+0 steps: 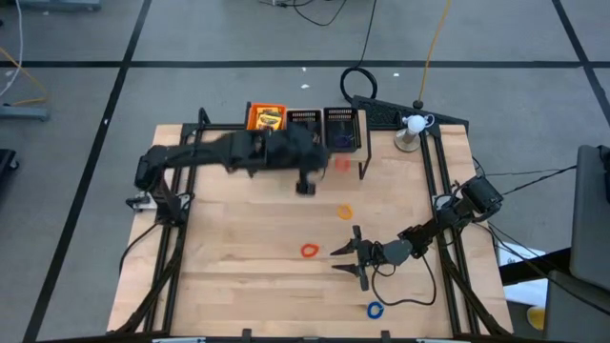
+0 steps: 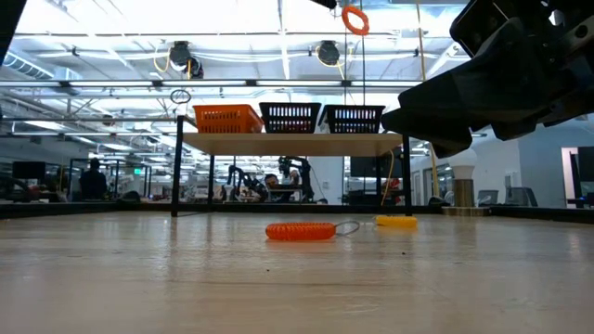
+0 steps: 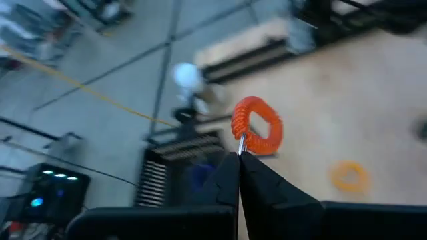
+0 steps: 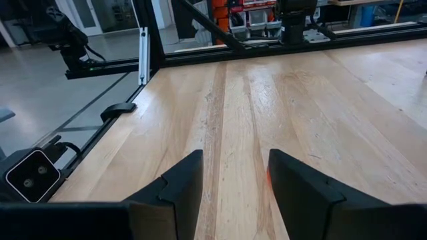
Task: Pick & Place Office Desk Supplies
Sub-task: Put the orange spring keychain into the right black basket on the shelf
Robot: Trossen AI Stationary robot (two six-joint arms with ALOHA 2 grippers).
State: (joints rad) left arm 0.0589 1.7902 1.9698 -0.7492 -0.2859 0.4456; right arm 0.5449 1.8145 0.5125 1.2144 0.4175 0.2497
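Fingers (image 3: pixel 241 175) of the left gripper (image 3: pixel 240 157) are pressed together, and they pinch an orange coil ring (image 3: pixel 257 125) by a small metal loop at its edge. The ring hangs just past the fingertips, up in the air, near the black mesh bins (image 1: pixel 325 124) at the back of the wooden table (image 1: pixel 238 257). An orange mesh bin (image 1: pixel 266 116) stands beside the black ones. Far past the left fingers, a yellow ring (image 3: pixel 349 176) lies flat on the table. The right gripper (image 1: pixel 351 257) is low over the wood, and its two fingers (image 4: pixel 180 183) are partly open with bare table between them. A bit of red shows just inside one finger, but you cannot tell if it is touching. From above, a red ring (image 1: pixel 309 251) lies just beside the right fingertips, and a blue ring (image 1: pixel 375 309) lies near them, closer to the front edge. In the low view, the red ring sits flat on the wood with the yellow ring behind it.
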